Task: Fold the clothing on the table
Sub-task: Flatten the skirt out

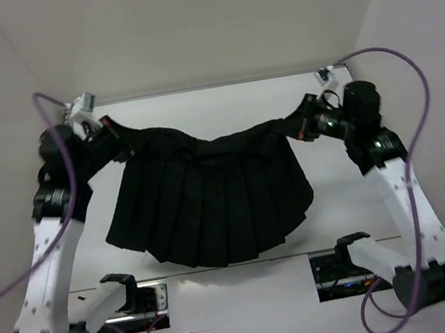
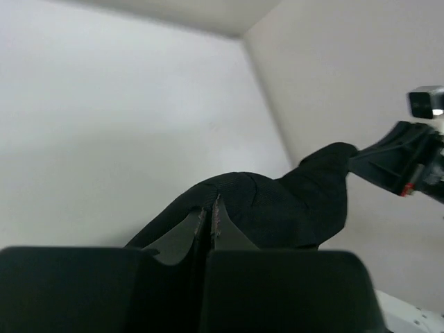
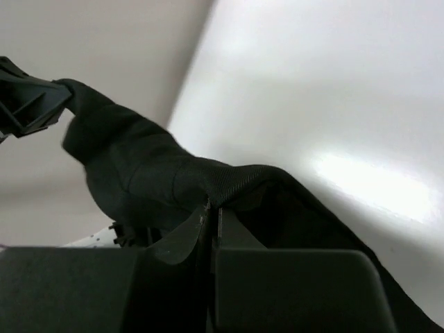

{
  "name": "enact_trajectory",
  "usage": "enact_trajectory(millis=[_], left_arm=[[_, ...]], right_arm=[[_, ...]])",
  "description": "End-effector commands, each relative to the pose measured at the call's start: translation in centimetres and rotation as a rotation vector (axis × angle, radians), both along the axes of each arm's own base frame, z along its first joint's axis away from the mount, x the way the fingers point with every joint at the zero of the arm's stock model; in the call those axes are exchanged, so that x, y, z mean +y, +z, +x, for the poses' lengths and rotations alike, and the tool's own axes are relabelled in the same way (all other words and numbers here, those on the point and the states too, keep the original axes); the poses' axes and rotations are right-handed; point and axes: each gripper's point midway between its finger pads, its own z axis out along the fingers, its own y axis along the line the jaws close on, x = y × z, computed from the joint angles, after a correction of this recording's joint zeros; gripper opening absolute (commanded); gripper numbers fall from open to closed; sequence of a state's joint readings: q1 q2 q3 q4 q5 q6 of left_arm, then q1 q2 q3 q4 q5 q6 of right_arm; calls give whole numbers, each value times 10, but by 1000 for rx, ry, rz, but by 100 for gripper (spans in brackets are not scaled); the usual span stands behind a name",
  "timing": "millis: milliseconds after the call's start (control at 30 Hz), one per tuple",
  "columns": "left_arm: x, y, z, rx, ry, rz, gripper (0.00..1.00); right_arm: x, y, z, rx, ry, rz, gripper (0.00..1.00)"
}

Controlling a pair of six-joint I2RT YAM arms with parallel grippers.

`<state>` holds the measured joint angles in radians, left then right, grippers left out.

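The skirt (image 1: 211,202) is held fanned out above the middle of the table (image 1: 221,104), with its waistband (image 1: 211,145) toward 12 o'clock and its wide hem (image 1: 220,259) toward 6 o'clock. The left tool (image 1: 116,142) sits at about 10 o'clock and the right tool (image 1: 300,127) at about 2 o'clock. Each is pressed together, pinching one end of the waistband. Both wrist views show it: the fingers of the left tool (image 2: 210,216) meet on a ridge of black cloth, and those of the right tool (image 3: 210,216) do the same.

The waistband dips between the two grips, so the cloth is slack in the middle. The hem seems to swing in the air above the table, though the top view cannot settle how high the pleated body is lifted.

The step in hand looks like swinging the skirt out to lay it flat, with the hem toward 12 o'clock and the waistband toward 6 o'clock. To do it well:

- Draw the two tools slightly apart first, toward 9 and 3 o'clock, so the band is taut and the pleats hang straight.
- Move both tools at one height and one pace, or the skirt will land skewed.
- Lift enough for the hem to swing clear of the table. A low lift would likely drag the hem and bunch it.
- Lower the band square onto the table before either tool lets go.

The soft fabric may slip, since each pinch is narrow and close to the edge.
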<state>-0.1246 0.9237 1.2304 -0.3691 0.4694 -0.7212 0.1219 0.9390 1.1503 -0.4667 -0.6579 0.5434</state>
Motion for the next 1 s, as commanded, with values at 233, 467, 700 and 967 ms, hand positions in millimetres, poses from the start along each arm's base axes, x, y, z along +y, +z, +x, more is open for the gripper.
enact_trajectory(millis=[233,467,700,967], left_arm=[[32,-118,173,315,52,64,0],[46,4,190,56,59,65,0],[40,-127,150,339,45,14,0],[12,-304,32,823,20,19,72]], right_arm=[[-19,-71,157,266,-105,13,0],[-39,61,178,-89,-206,-40,0],[-30,-54,142,181,-126,-53,0],[-19,-246,3,870,-46,-68,38]])
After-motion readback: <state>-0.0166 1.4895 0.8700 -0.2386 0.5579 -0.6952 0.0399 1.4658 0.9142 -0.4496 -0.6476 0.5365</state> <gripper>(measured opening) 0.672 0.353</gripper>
